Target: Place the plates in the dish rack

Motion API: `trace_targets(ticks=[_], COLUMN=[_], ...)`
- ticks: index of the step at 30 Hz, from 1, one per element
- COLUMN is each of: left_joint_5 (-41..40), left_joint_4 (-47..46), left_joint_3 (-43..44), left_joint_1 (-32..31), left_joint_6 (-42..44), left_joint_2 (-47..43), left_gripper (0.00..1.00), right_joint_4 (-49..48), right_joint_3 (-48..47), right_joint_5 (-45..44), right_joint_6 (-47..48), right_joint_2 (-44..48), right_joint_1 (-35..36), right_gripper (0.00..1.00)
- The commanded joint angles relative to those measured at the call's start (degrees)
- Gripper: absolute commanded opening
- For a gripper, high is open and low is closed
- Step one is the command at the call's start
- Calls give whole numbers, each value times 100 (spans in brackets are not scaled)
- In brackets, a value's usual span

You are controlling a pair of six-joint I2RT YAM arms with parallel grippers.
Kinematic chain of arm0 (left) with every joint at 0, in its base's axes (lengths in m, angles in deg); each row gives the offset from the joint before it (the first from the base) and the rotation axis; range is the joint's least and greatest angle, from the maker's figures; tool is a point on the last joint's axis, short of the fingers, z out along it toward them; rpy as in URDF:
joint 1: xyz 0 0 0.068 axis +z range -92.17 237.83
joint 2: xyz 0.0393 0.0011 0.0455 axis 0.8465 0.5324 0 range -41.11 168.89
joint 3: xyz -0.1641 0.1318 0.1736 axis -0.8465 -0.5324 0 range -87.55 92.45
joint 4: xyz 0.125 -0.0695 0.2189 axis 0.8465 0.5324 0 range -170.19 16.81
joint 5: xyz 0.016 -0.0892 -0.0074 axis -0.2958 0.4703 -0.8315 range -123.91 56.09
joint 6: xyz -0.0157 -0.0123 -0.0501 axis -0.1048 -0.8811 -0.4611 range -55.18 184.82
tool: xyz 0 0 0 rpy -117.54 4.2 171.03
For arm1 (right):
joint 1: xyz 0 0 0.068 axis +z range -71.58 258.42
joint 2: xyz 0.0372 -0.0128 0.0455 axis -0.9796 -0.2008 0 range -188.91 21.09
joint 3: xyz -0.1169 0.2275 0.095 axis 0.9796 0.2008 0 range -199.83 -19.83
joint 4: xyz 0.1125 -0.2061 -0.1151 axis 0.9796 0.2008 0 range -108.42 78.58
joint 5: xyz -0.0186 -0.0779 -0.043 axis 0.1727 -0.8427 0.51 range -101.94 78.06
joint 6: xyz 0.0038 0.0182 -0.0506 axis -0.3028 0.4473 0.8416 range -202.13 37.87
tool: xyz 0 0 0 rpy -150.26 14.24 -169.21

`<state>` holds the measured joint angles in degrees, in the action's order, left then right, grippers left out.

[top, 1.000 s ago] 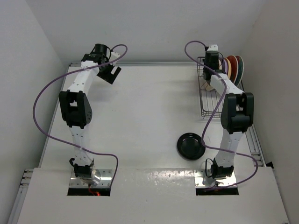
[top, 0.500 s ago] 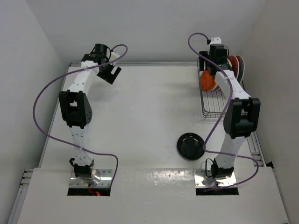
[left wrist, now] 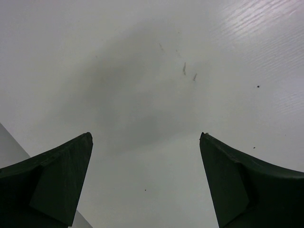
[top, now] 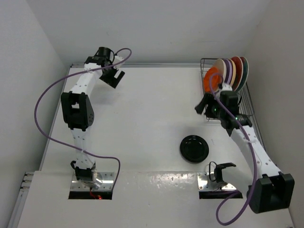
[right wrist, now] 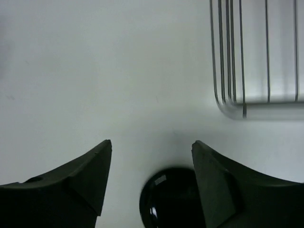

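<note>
The dark wire dish rack stands at the far right. Several plates stand upright in it: the small orange one in front, then pale, lavender and red ones. The small glossy black plate lies flat on the table, near the middle right. My right gripper is open and empty, above the table between the rack and the black plate. Its wrist view shows the black plate low between the fingers and the rack's corner at upper right. My left gripper is open and empty at the far left.
The white table is walled at the left, back and right. The left wrist view shows only bare table between the open fingers. A purple cable loops beside the left arm.
My right arm has drawn back from the rack toward the near side, leaving the orange plate standing in it. The right gripper is now open over the table. The left gripper shifted slightly.
</note>
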<state>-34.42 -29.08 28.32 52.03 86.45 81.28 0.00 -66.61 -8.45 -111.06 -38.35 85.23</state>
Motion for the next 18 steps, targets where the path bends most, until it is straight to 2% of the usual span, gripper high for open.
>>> trace_targets(ticks=[1, 4, 5, 6, 8, 12, 18], left_joint_5=[209, 611, 831, 1138, 1945, 2116, 2328], left_joint_4=[-66, -66, -14, 39, 214, 276, 5], left_joint_3=[93, -38, -317, -520, -968, -2276, -2965], left_joint_1=[-193, -360, -421, -422, -579, -790, -791], left_joint_6=[-97, -203, -298, -299, -54, 78, -88], left_joint_2=[-154, -101, -101, -179, -311, -583, -883], left_gripper=[100, 100, 98, 95, 87, 80, 79], right_joint_4=[1100, 1663, 1874, 1998, 2122, 2114, 1894], right_joint_3=[730, 1267, 1364, 1443, 1637, 1971, 2437], right_joint_5=[118, -277, -339, -827, -920, -955, -727], right_joint_6=[-1349, -1929, -2037, -2125, -2179, -2283, -2345], right_joint_2=[501, 810, 829, 846, 768, 548, 153], right_joint_1=[5, 22, 5, 22, 13, 5, 13], right_gripper=[66, 61, 65, 68, 73, 84, 86])
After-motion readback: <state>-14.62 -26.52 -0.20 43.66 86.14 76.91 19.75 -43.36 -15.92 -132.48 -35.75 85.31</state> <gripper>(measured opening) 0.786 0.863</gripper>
